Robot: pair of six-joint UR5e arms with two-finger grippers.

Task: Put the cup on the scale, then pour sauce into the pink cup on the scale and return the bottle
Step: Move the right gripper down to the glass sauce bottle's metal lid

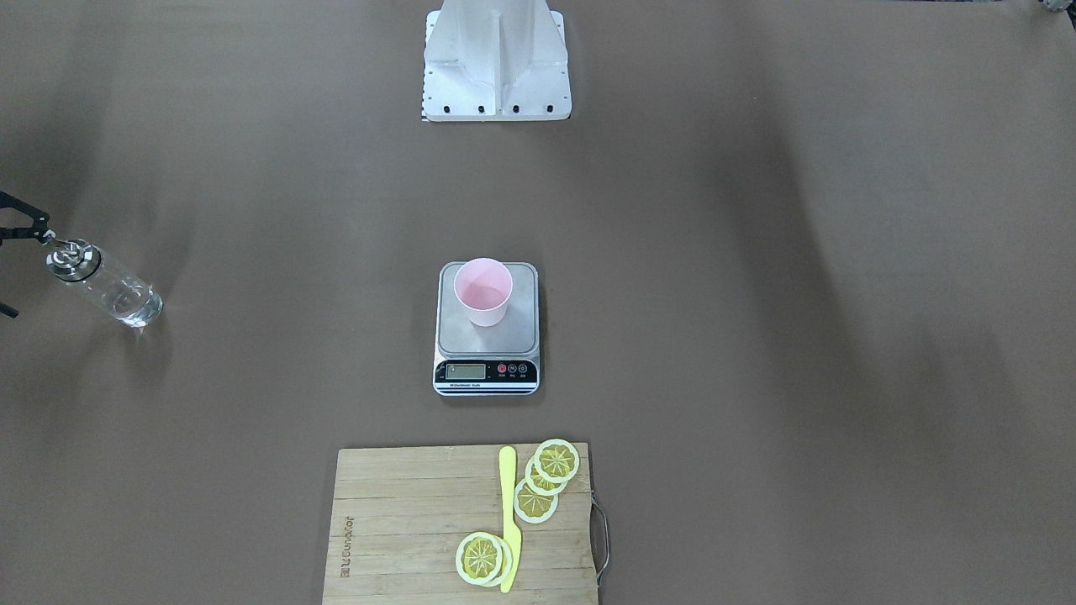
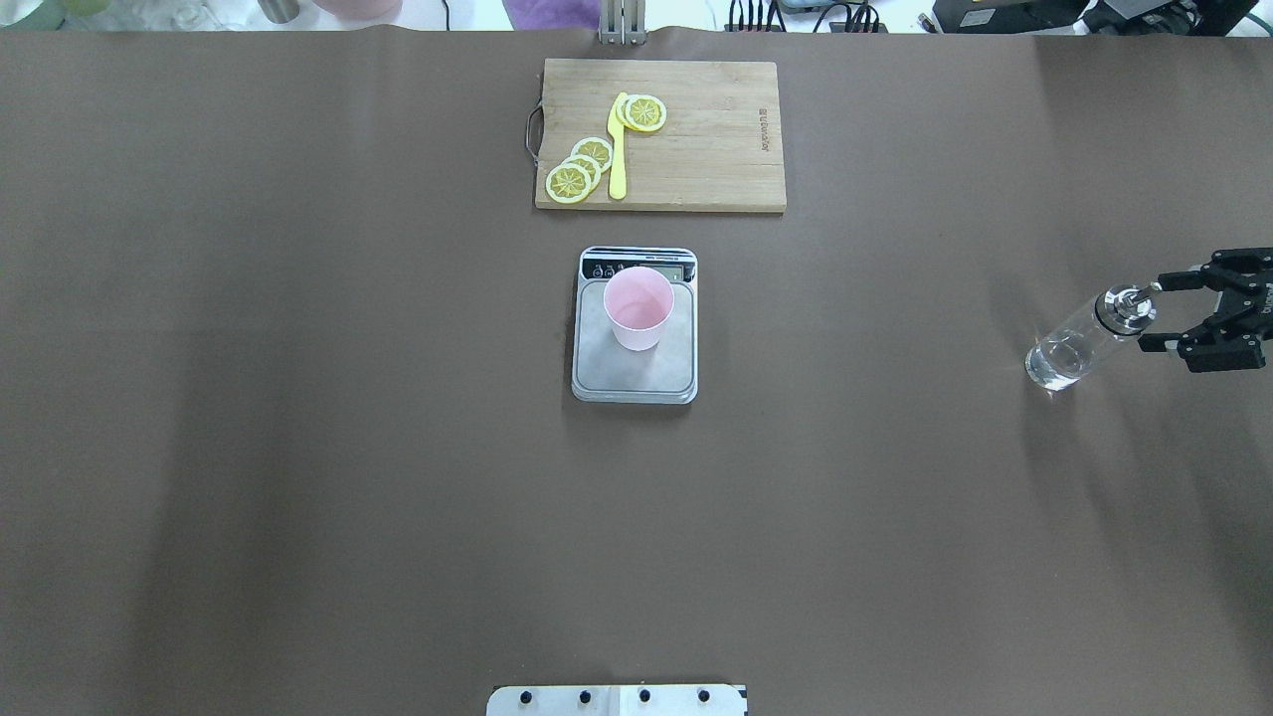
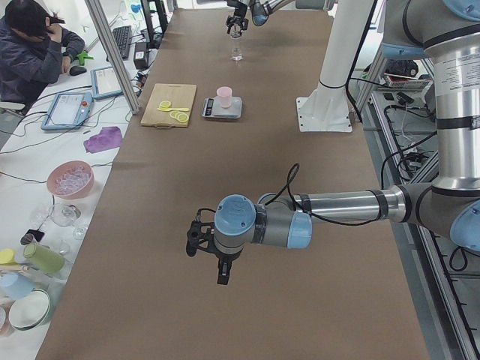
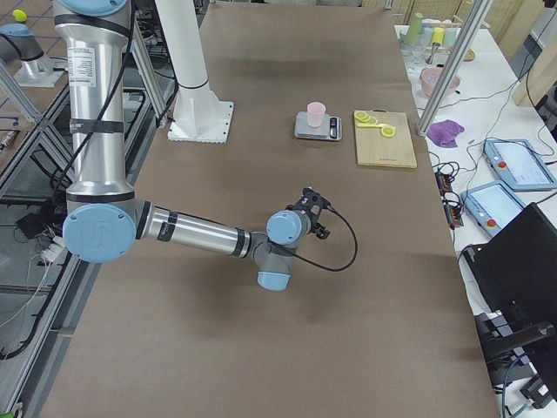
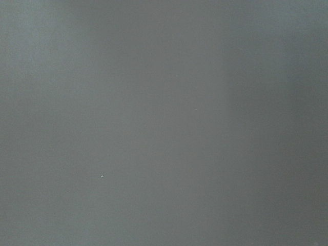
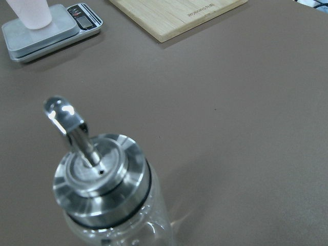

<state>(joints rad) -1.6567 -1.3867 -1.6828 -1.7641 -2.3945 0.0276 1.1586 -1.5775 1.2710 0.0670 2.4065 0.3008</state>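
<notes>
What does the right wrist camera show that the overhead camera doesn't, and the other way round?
Only the wrist view: the vent hole and curved spout on the silver cap of the clear glass bottle. Only the overhead: the open right gripper flanking that cap, plus lemon slices and a yellow knife. Both: the pale pink plastic cup on the steel kitchen scale, and the bamboo cutting board.

Small rectangular steel-topped digital kitchen scale point(image 2: 635, 373) at centre of brown-covered table point(image 2: 298, 447), display strip at far end. Small pale pink tapered plastic cup point(image 2: 637, 308) upright on platform, toward far half. Rectangular bamboo cutting board point(image 2: 716, 139) beyond scale, at far edge. On board: yellow plastic knife point(image 2: 618, 159) lying near-to-far; 3 overlapping round lemon slices point(image 2: 569, 183) left of it, 2 more slices point(image 2: 646, 112) right of its far end. Small clear glass bottle with silver spout cap point(image 2: 1069, 353) upright at right end, well apart from scale; black two-finger right gripper point(image 2: 1154, 316) at its cap.
</notes>
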